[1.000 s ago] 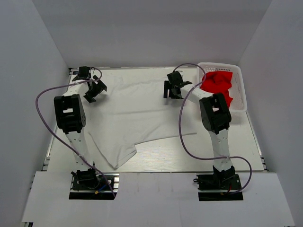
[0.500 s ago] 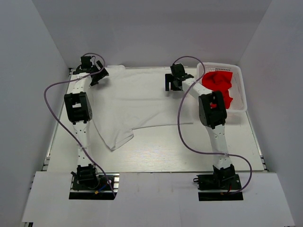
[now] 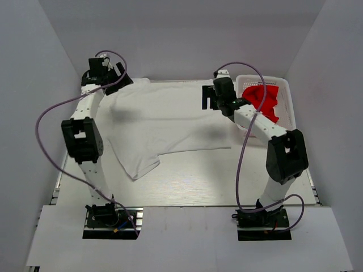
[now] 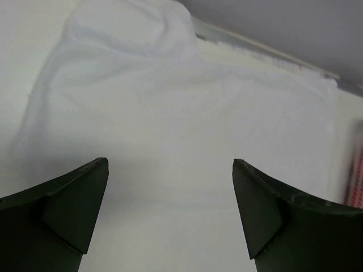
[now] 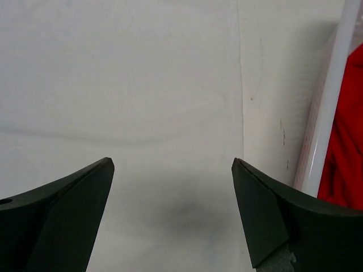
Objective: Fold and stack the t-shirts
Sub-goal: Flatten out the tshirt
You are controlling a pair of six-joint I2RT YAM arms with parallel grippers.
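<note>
The white t-shirt (image 3: pixel 164 122) lies spread on the table, one sleeve trailing toward the front left. My left gripper (image 3: pixel 116 82) hovers open and empty over its far left corner; in the left wrist view (image 4: pixel 169 162) the white cloth (image 4: pixel 170 102) fills the space below the jaws. My right gripper (image 3: pixel 211 101) hovers open and empty over the shirt's far right edge; in the right wrist view (image 5: pixel 172 161) the white cloth (image 5: pixel 142 85) lies under it. The red t-shirt (image 3: pixel 262 97) sits crumpled in the basket and also shows in the right wrist view (image 5: pixel 346 141).
The white lattice basket (image 3: pixel 288 99) stands at the back right, its rim (image 5: pixel 329 102) just right of my right gripper. Bare table (image 3: pixel 227 175) lies in front of the shirt. White walls enclose the back and both sides.
The white shirt slid toward the back of the table. Both grippers moved back and rose; the left one reached the far left corner. The right arm's elbow swung out to the right.
</note>
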